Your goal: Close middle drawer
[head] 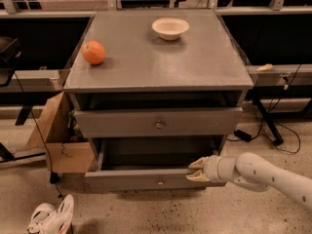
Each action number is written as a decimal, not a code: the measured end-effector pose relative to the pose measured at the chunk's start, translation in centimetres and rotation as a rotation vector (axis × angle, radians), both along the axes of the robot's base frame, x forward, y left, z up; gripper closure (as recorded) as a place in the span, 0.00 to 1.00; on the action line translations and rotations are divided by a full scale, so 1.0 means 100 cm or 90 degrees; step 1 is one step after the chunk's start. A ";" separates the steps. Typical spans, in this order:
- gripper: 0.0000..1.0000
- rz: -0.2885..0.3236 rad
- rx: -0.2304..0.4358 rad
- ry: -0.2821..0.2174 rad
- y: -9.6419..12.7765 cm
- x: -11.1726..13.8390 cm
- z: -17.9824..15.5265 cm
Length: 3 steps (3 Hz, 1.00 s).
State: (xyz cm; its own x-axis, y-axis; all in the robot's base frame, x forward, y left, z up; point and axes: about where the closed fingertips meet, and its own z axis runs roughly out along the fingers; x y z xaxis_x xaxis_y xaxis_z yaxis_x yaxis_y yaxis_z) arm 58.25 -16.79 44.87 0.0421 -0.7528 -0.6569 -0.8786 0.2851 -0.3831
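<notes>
The middle drawer (pixel 126 178) is the grey one pulled well out of the cabinet, low in the camera view. It has a small round knob (pixel 160 183) at the centre of its front. My gripper (pixel 191 170) comes in from the right on a white arm. It sits at the right part of the drawer front's top edge. Its two tan fingers (pixel 198 163) are spread apart, one above and one below that edge, and hold nothing. Above, the taller-fronted drawer (pixel 204 122) stands slightly out of the cabinet.
An orange (pixel 93 52) and a white bowl (pixel 170 28) rest on the cabinet top (pixel 161 62). An open cardboard box (pixel 58 140) stands against the cabinet's left side. White shoes (pixel 48 216) lie on the floor at front left. Cables run at the right.
</notes>
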 end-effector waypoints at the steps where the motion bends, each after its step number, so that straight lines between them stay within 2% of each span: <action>1: 0.12 -0.007 -0.003 -0.003 -0.002 0.003 -0.001; 2: 0.00 -0.048 -0.018 -0.059 -0.011 0.062 0.020; 3: 0.00 -0.044 -0.011 -0.051 -0.011 0.054 0.018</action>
